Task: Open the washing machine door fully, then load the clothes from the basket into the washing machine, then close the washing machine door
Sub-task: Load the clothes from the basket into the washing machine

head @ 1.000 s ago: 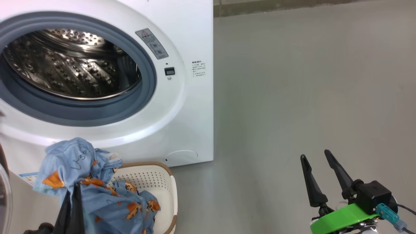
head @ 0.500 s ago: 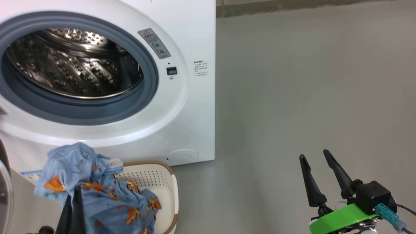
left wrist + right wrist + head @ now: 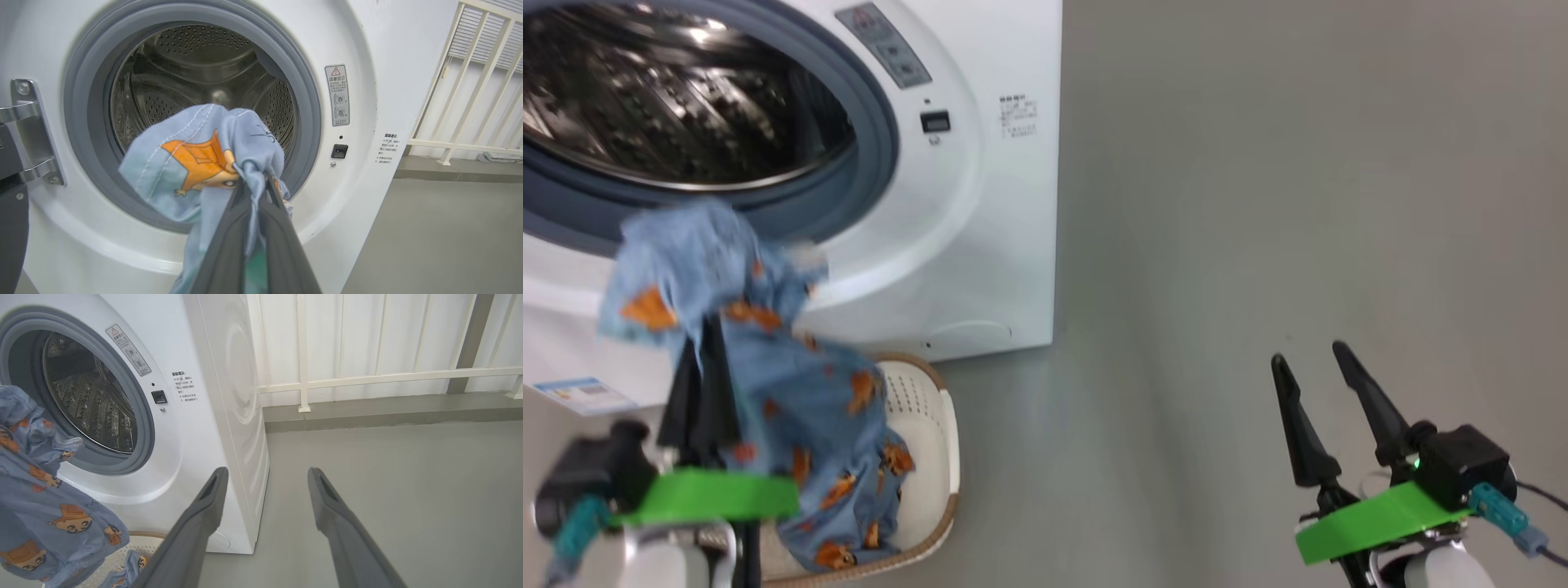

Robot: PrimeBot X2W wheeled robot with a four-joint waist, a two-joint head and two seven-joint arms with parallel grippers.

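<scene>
The white washing machine [image 3: 980,245] stands with its grey gasket [image 3: 302,81] and steel drum [image 3: 184,69] exposed. A dark edge of its door [image 3: 10,212] hangs from the metal hinge [image 3: 28,130] at the far left of the left wrist view. My left gripper [image 3: 704,347] is shut on the light blue clothes [image 3: 792,392], holding them up in front of the drum's lower rim. The bundle [image 3: 200,159] trails down into the cream basket [image 3: 935,457] on the floor. My right gripper [image 3: 1311,359] stands open over the bare floor to the right, holding nothing.
Grey floor [image 3: 1258,204] stretches right of the machine. A white railing [image 3: 367,375] and panelled wall run behind it. A blue sticker [image 3: 580,394] sits at the machine's lower left and a round cap [image 3: 968,333] at its lower right.
My left gripper has moved the held clothes closer to the drum opening. The head camera has tilted down. The right gripper has stayed put.
</scene>
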